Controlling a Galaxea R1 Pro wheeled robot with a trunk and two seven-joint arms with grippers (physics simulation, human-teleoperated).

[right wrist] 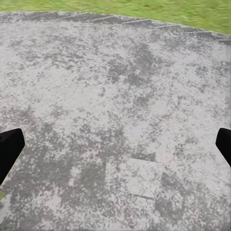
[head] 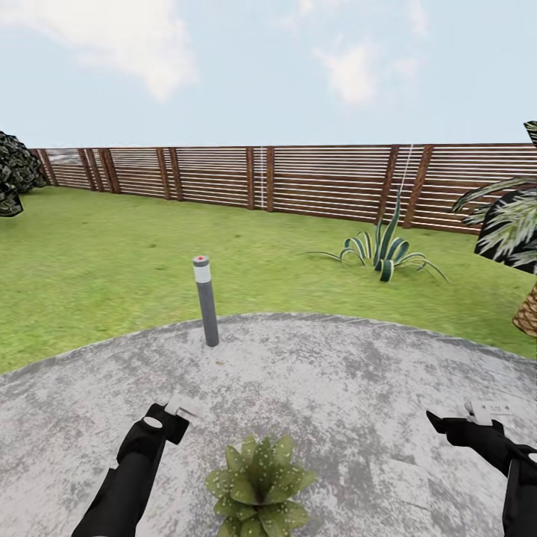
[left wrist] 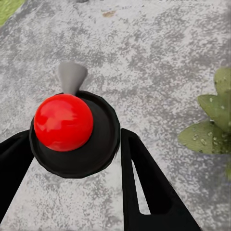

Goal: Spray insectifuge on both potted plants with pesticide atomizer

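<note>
At the bottom centre of the patio (head: 313,373), a speckled potted plant (head: 259,481) sits beside the left gripper (head: 179,412), closed on the sprayer (left wrist: 72,134), while the right gripper (head: 477,418) gapes empty; spray aimed at paving could miss leaves.

Potted plant (head: 259,485), low green rosette upright on grey patio (head: 358,388), whitish droplets of insectifuge (left wrist: 210,139) on leaves
</note>
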